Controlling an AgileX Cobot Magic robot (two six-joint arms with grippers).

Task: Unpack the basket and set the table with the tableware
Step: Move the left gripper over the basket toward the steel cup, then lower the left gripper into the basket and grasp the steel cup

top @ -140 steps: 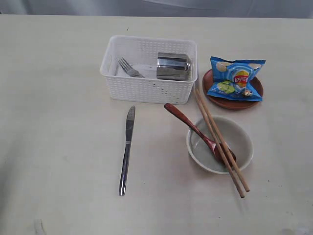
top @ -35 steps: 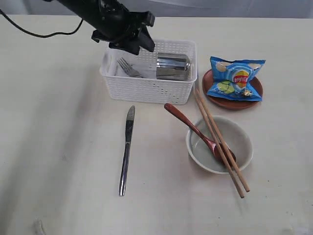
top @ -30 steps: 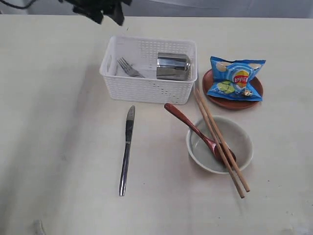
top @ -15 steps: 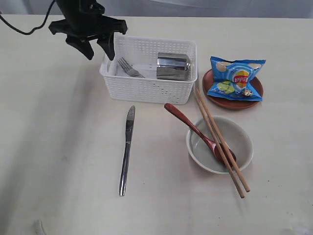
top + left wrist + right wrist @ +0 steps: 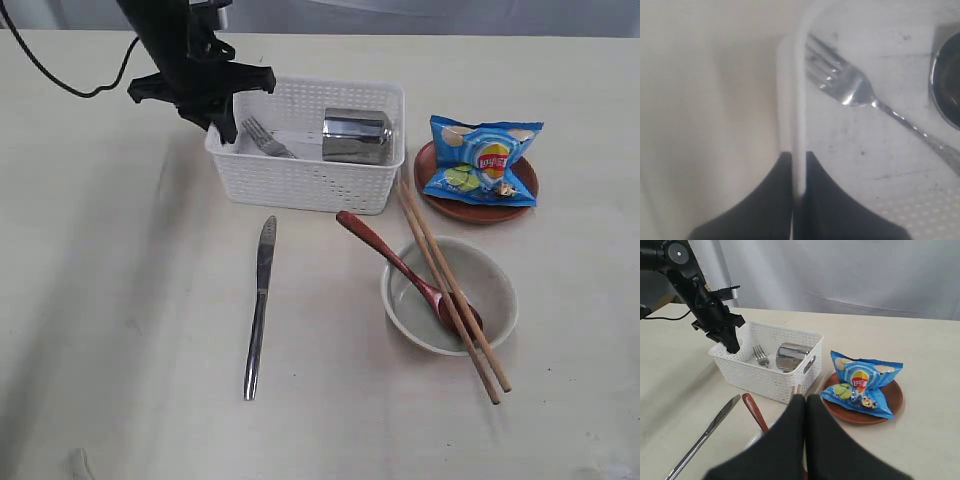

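The white basket (image 5: 310, 185) stands at the back middle of the table (image 5: 120, 330), holding a steel fork (image 5: 265, 138) and a steel cup (image 5: 355, 135) lying on its side. My left gripper (image 5: 222, 125) is shut on the basket's left wall; the left wrist view shows the rim (image 5: 799, 100) pinched between the black fingers (image 5: 775, 200), with the fork (image 5: 850, 87) just inside. The knife (image 5: 260, 300), the wooden spoon (image 5: 385, 255) and chopsticks (image 5: 450, 295) resting on the bowl (image 5: 495, 290), and the brown plate (image 5: 480, 212) lie outside. My right gripper (image 5: 805, 397) is shut and empty, in front of the bowl.
A blue chip bag (image 5: 483, 160) lies on the plate at the right of the basket. The chopsticks' far ends touch the basket's front right corner. A dark cable (image 5: 60, 75) trails from the left arm at the back left.
The left gripper came down from behind the basket onto its left wall and went from open to shut on it. Everything else stays where it was.
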